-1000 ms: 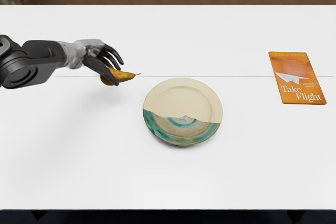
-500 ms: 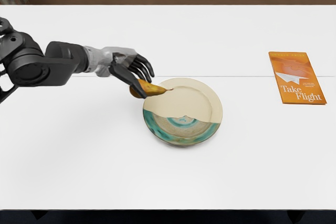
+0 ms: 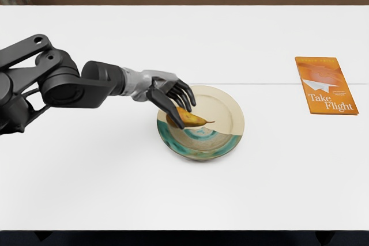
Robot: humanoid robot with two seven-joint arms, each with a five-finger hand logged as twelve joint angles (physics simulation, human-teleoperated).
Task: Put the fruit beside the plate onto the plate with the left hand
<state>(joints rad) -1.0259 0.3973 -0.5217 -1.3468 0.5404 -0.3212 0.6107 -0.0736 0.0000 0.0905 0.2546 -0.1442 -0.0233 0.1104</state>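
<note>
Yellow-brown pear (image 3: 195,121), pinched by my left hand (image 3: 170,97), hangs over the left half of the plate (image 3: 228,106).

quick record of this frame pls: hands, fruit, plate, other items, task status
left hand: over the plate's left part, fingers curled on the fruit
right hand: not in view
fruit: yellow-brown, pear-like, stem pointing right, held over the plate
plate: cream with teal glaze, mid table
fruit-plate contact: cannot tell
other: orange booklet titled "Take Flight", flat on the white table, right of the plate and apart from it
task status: fruit above plate, not yet released
</note>
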